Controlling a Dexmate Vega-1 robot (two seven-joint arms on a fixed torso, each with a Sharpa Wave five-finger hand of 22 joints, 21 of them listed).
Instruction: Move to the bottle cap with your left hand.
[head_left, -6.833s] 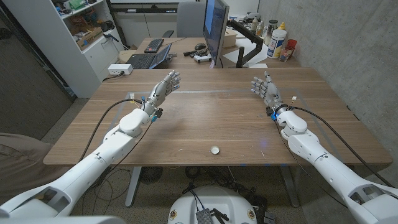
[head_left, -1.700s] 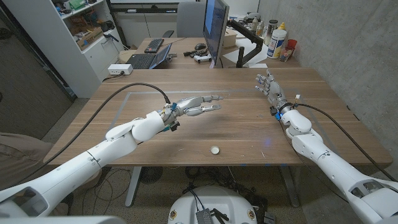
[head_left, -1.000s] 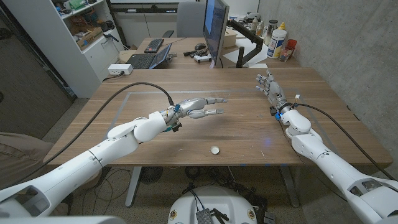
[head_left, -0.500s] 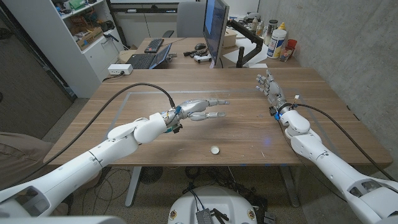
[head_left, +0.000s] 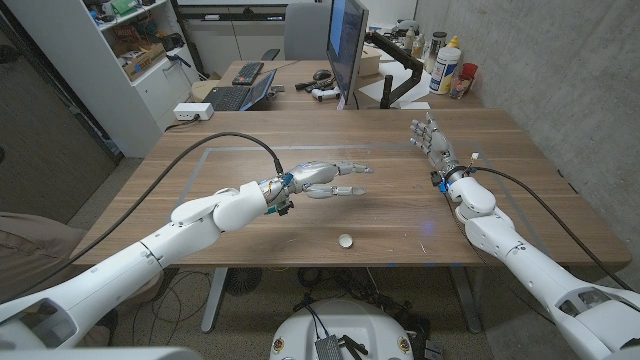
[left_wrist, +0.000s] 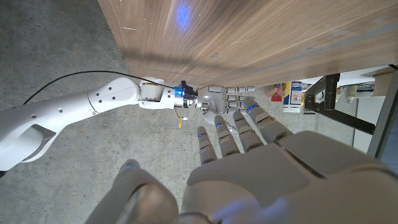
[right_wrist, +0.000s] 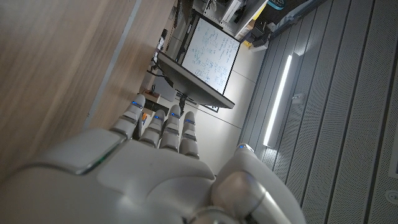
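Bottle cap (head_left: 345, 240) is the thing to reach, but going biggest first: the wooden table (head_left: 250, 215) takes up most of the head view, with a faint pale rectangle outlined on its top. Behind it there's a monitor (head_left: 346, 40) on a second desk, plus a white shelf unit (head_left: 120, 60) off to the robot's left and a few bottles (head_left: 447, 64) at the far right by the concrete wall.

Left arm (head_left: 150, 250) stretches in from the bottom corner across the table, black cable looping over it. The left hand (head_left: 325, 179) hangs over the middle of the tabletop, fingers pointing toward the robot's right, spread apart and holding nothing. You can see its shadow on the wood underneath. In the left wrist view the left hand (left_wrist: 249, 168) shows the same thing, fingers splayed, with the other arm across from it.

Right arm (head_left: 520, 255) comes in from the other corner. The right hand (head_left: 430, 140) is up near the far right part of the table, fingers apart and pointing away from the robot, nothing in it either. In the right wrist view the right hand (right_wrist: 155, 168) has its fingers straight and side by side, aimed at the monitor.

The cap itself is tiny, white and round, sitting on the table near the front edge, about mid-width. It's nearer the robot than the left hand and well apart from it.
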